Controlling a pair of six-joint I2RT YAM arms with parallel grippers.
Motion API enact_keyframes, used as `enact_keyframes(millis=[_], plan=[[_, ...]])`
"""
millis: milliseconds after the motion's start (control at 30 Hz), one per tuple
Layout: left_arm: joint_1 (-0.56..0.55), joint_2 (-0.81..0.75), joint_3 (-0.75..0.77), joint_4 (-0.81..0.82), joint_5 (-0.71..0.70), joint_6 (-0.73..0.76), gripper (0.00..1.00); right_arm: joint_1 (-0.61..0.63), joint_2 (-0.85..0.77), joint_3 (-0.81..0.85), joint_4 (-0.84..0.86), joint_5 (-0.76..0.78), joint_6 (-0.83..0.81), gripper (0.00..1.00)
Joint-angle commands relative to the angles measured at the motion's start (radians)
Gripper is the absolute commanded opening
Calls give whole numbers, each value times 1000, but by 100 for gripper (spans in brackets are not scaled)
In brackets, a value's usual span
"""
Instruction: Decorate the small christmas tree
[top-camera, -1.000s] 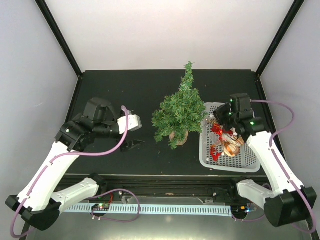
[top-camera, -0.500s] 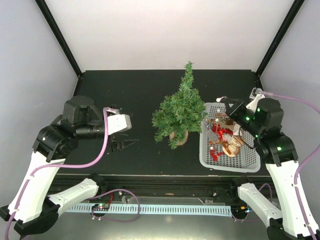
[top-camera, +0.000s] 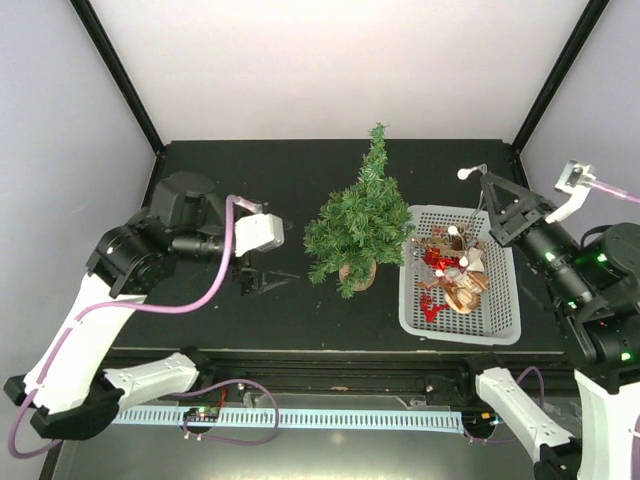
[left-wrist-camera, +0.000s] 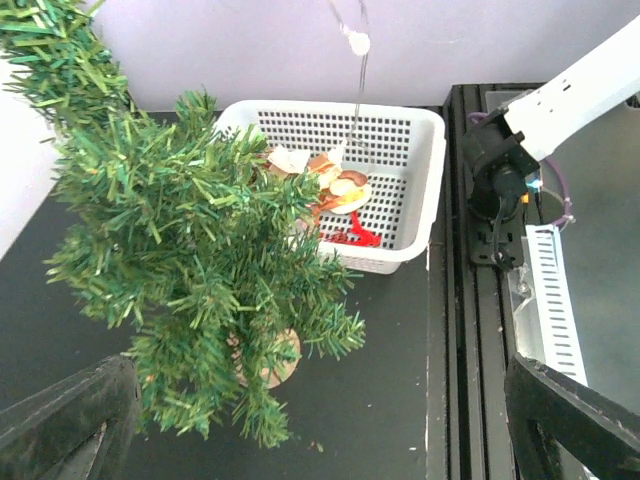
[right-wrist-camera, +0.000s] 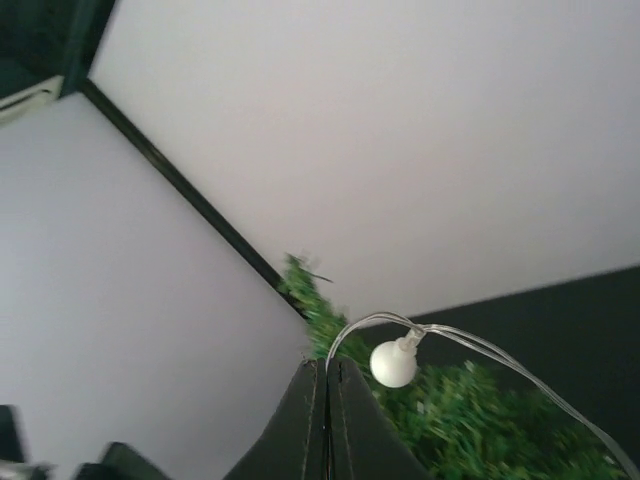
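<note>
The small christmas tree (top-camera: 358, 222) stands mid-table on its tan wooden base (top-camera: 357, 272); it also fills the left of the left wrist view (left-wrist-camera: 190, 270). My right gripper (top-camera: 484, 181) is raised above the white basket (top-camera: 508, 318) and shut on a thin light string (top-camera: 478, 205) with white bulbs (top-camera: 463, 173). The string hangs down into the basket's ornaments (top-camera: 452, 272). In the right wrist view the jaws (right-wrist-camera: 327, 364) pinch the wire beside a bulb (right-wrist-camera: 393, 363). My left gripper (top-camera: 262, 281) is open and empty, high over the table left of the tree, its fingers (left-wrist-camera: 70, 420) wide apart.
The basket (left-wrist-camera: 420, 150) holds red, tan and white ornaments (left-wrist-camera: 340, 195). The black table ends at a rail (top-camera: 320, 370) in front. Grey walls and black posts (top-camera: 115, 70) enclose the back and sides.
My right gripper rose from the basket to up and right, pulling the light string up with it. My left gripper shifted a little right, toward the tree.
</note>
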Motion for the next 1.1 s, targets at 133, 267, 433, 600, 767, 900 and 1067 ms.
enact_keyframes(millis=[133, 267, 433, 600, 767, 900, 1067], plan=[[-108, 107, 90, 75, 4, -72, 99, -4, 99, 250, 28, -91, 5, 1], [-172, 159, 142, 86, -28, -57, 99, -4, 159, 370, 25, -97, 19, 1], [-217, 167, 79, 260, -31, -74, 99, -4, 236, 523, 20, -83, 21, 1], [-264, 222, 34, 432, -83, -166, 99, -4, 313, 658, 20, -90, 58, 1], [-325, 301, -5, 550, -134, -232, 99, -4, 364, 737, 52, -99, 104, 1], [-351, 366, -20, 610, -131, -273, 99, -5, 389, 790, 61, -97, 126, 1], [-391, 439, -6, 638, -40, -300, 99, -4, 390, 815, 69, -85, 147, 1]])
